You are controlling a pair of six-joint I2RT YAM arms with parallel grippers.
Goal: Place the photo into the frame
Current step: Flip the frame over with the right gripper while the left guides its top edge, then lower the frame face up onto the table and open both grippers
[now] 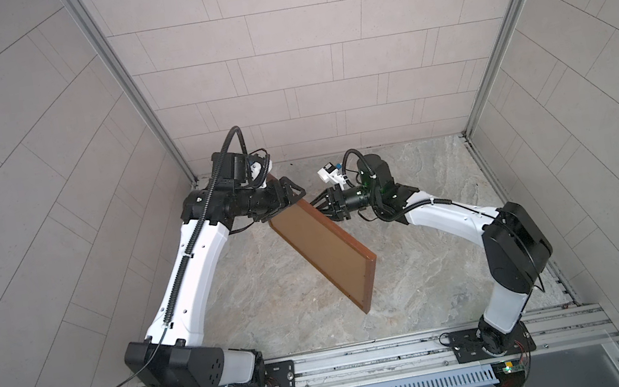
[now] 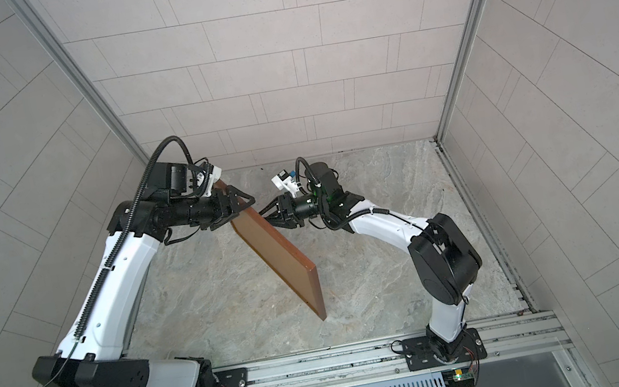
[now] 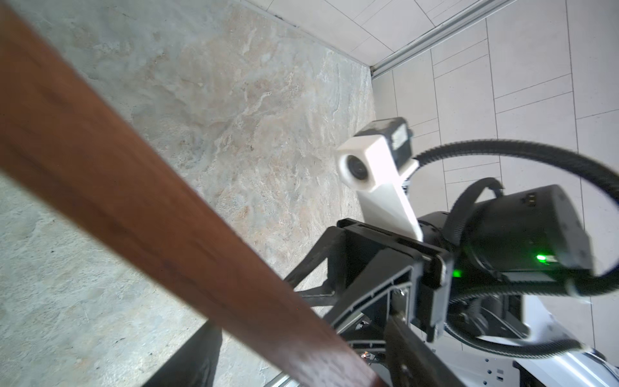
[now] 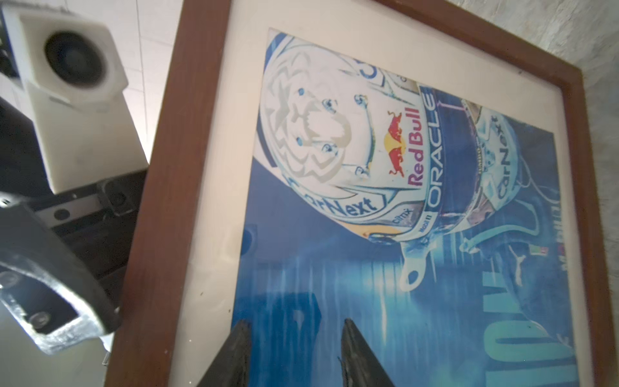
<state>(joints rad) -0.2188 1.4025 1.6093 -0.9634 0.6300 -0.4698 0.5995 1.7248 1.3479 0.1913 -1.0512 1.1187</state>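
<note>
Looking down in both top views, we see the frame [image 1: 370,281] stood on edge and tilted over the marbled table [image 1: 437,267], between the two arms. The left gripper [image 1: 286,202] straddles its far rail with jaws spread wider than the rail, clamping nothing that we can make out. The right gripper [image 4: 294,325] has its fingertips partly apart, nothing between them, the tips up against the front face. There the photo [image 4: 368,234] sits inside the frame, bordered by a white mat [image 4: 217,150].
</note>
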